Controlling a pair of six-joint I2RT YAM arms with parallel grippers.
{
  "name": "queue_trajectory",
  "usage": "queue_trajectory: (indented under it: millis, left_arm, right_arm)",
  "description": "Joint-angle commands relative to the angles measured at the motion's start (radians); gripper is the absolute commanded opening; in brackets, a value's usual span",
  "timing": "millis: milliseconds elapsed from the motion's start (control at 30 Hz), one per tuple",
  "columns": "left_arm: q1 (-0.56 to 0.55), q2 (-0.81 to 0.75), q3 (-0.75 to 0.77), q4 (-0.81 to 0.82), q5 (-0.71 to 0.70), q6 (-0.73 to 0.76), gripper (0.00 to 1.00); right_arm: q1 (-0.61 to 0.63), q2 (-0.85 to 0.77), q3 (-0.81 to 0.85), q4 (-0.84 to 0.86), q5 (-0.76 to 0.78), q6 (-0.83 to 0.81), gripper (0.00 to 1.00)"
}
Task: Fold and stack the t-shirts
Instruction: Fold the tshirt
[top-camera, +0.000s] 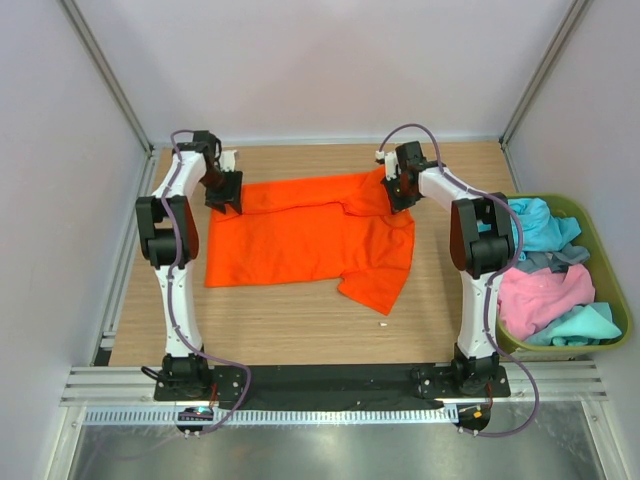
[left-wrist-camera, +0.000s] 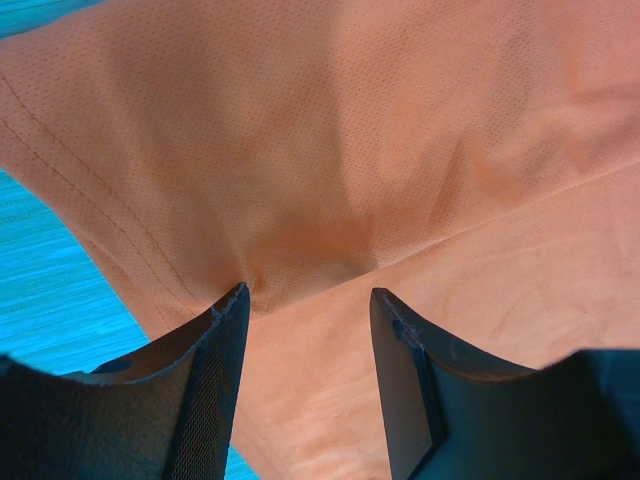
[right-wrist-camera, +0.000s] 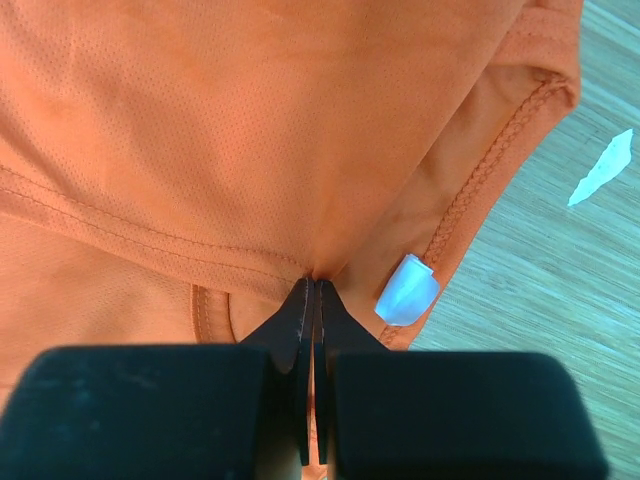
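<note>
On my left, the left gripper (top-camera: 224, 192) sits on the far left corner of the orange t-shirt (top-camera: 300, 235). Its wrist view shows the jaws roughly half apart, tips pressed into the cloth so it puckers between them, with nothing clamped. The shirt lies spread across the middle of the table (top-camera: 280, 320), and its near right part is rumpled. At the shirt's far right corner, the right gripper (right-wrist-camera: 313, 285) is pinched fully together on a stitched edge beside a small white label (right-wrist-camera: 407, 290). Further right, turquoise (top-camera: 535, 225), grey (top-camera: 560, 258) and pink (top-camera: 540, 295) shirts wait in the olive-green bin (top-camera: 560, 350). I judge we are at the end of the first fold, with the far edge already laid over toward me. Next I need the left jaws opened clear of their corner. Then the right jaws let go of that edge too.
</note>
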Motion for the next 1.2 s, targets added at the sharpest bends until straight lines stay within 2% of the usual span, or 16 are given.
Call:
queue_trajectory:
  millis: [0, 333, 567, 733, 1167]
  left_arm:
    - [0.003, -0.008, 0.028, -0.009, -0.002, -0.007, 0.53]
    - [0.003, -0.007, 0.021, 0.013, 0.005, -0.016, 0.53]
    - [0.003, -0.007, 0.013, 0.03, 0.011, -0.022, 0.52]
    - [0.003, -0.008, 0.013, 0.031, 0.005, -0.025, 0.53]
    - [0.003, -0.012, 0.01, 0.065, 0.005, -0.039, 0.53]
  right_arm:
    - [-0.004, -0.041, -0.007, -0.014, -0.011, -0.006, 0.01]
    - [-0.005, -0.184, -0.034, -0.058, -0.02, 0.008, 0.01]
    - [0.002, -0.262, -0.138, -0.08, -0.049, 0.028, 0.01]
    - [0.019, -0.288, -0.202, -0.083, -0.066, 0.033, 0.01]
    - [0.036, -0.313, -0.246, -0.074, -0.063, 0.042, 0.01]
